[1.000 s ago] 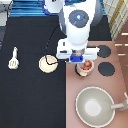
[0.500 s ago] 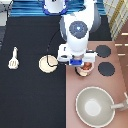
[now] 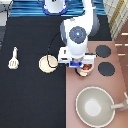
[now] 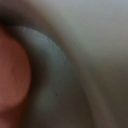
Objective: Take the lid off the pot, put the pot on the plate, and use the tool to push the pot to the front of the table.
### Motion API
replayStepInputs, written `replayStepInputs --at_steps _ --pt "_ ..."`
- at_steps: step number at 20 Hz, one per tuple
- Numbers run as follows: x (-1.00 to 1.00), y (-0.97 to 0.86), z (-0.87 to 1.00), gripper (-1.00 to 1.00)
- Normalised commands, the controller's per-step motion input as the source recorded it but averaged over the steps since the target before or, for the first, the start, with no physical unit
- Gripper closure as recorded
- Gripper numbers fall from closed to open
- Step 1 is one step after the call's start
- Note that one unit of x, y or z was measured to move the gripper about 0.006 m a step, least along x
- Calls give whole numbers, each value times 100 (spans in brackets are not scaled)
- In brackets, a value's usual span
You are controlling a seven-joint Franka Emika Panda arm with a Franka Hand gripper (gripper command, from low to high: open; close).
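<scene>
- The gripper [image 3: 81, 63] sits low over the pot [image 3: 85, 68] on the pinkish-brown stove panel [image 3: 75, 85], just at the panel's edge with the black table [image 3: 30, 95]; whether its claw is apart or together cannot be told, since the hand covers it.
- The arm's white body hides most of the pot; only a pinkish rim and a patch of reddish-orange contents show below the blue block.
- The wrist view is a close blur of a reddish-pink curve beside a grey-white surface; nothing there can be named.
- The plate [image 3: 48, 63], cream-beige and round, lies on the table just to the exterior view's left of the gripper, with nothing on it; a dark cable crosses above it.
- Two black burners [image 3: 104, 51] lie to the right of the pot.
- The large grey sink basin is toward the exterior view's bottom right, its faucet reaching in from the right.
- The tool [image 3: 14, 58], a cream-white spatula, lies well apart at the far left.
</scene>
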Motion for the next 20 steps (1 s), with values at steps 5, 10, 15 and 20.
replayStepInputs --at_steps 5,10,15,20 --pt "12 16 0 100" --pt "10 18 0 100" --pt "9 18 0 100" --pt "6 11 15 100"
